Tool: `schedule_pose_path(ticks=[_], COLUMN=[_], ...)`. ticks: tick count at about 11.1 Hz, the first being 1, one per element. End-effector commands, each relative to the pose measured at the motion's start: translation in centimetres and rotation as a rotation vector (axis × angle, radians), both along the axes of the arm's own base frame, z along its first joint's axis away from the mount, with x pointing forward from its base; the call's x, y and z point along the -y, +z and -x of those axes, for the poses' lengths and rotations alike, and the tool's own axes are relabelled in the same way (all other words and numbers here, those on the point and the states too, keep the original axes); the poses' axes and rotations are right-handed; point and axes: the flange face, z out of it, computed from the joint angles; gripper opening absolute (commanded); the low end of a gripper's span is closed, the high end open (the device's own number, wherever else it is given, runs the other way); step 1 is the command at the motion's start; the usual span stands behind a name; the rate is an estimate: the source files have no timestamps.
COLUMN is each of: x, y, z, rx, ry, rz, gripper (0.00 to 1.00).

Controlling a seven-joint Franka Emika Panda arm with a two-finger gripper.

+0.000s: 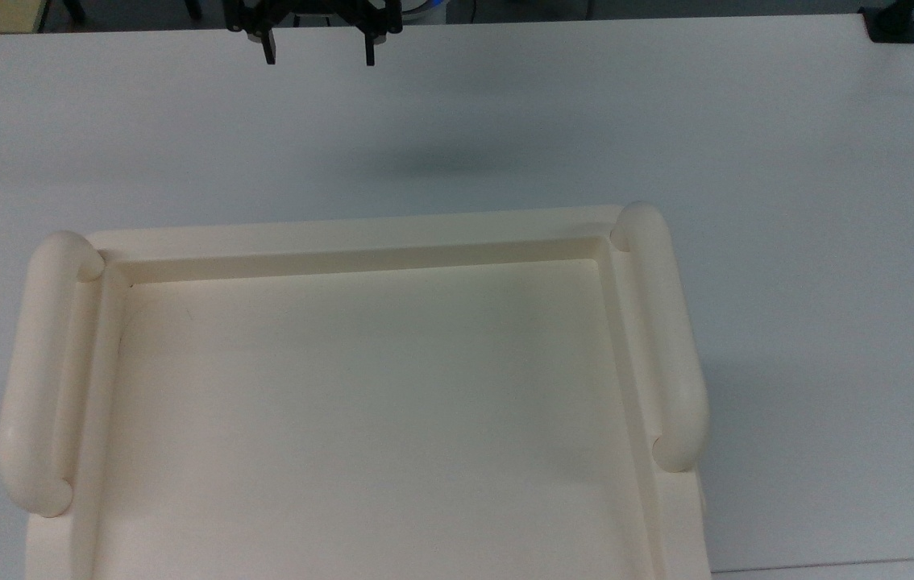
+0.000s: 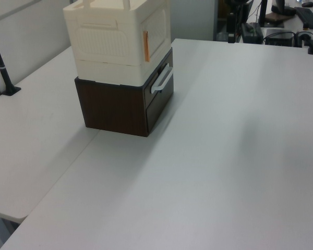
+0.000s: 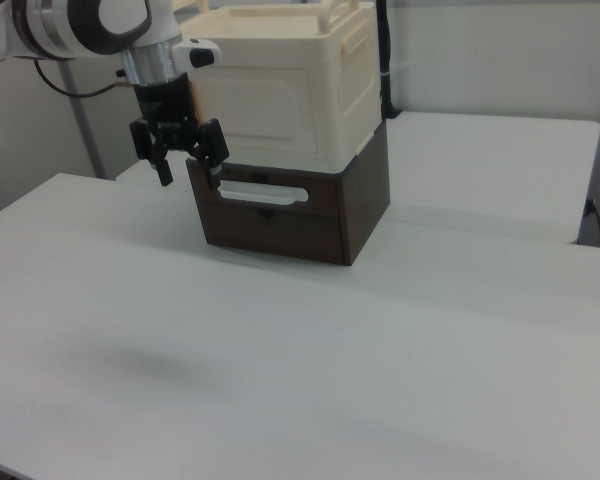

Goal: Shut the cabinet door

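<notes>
Top view is looking straight down, close over the cabinet. Left and right views are sitting farther back, facing it at 11 o'clock, sharing the desk.

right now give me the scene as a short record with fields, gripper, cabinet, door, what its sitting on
gripper: open, fingers spread, empty, hanging in the air above the table, apart from the cabinet
cabinet: cream box with a recessed top and a rounded bar along each side, stacked on a dark brown drawer unit
cabinet door: lies flush with the cabinet's front, looks closed
drawer unit: has a white handle on its front
table: white, carries the stack
gripper contact: none, nothing between its fingers
</notes>
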Motion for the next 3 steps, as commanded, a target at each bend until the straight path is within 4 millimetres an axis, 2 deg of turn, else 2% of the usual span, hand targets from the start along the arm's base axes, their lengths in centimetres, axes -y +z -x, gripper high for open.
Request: schedule_pose_path(ticks=[1,3], x=[0.14,0.23], y=[0.18,0.25], z=[0.82,0.82], rx=[-0.002,-0.001], ry=[-0.021,-0.024], rz=[0.005,0.005], gripper=[1.0,1.0])
